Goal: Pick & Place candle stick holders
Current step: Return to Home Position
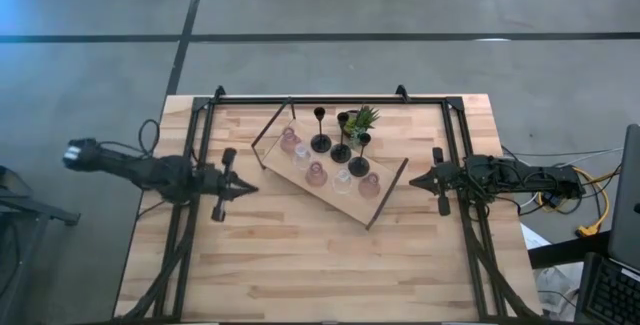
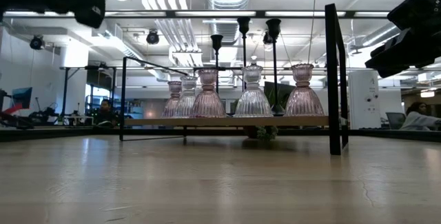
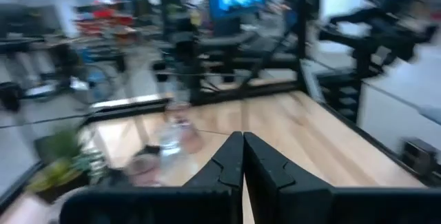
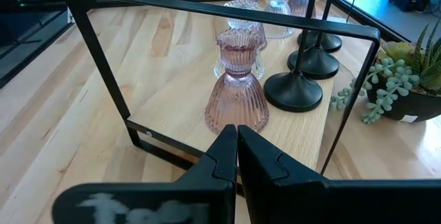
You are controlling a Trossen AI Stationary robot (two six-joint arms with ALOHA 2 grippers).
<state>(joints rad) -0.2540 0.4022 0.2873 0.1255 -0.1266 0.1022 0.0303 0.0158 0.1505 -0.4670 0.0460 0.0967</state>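
A wooden board (image 1: 330, 191) with dark metal handles lies aslant at the table's middle. On it stand three slim black holders (image 1: 320, 143) on round bases and several pink or clear glass cups (image 1: 316, 173), beside a small green plant (image 1: 362, 118). My left gripper (image 1: 254, 187) is shut and empty left of the board. My right gripper (image 1: 412, 179) is shut and empty right of the board; in its wrist view (image 4: 236, 136) it points at the nearest pink cup (image 4: 238, 89) behind the board's handle (image 4: 227, 16).
A dark metal frame (image 1: 330, 99) runs along the table's far edge and down both sides. Bare wood lies between the board and the table's near edge (image 1: 320, 285). Cables (image 1: 570, 187) lie off the right edge. People sit in the room behind (image 2: 105, 111).
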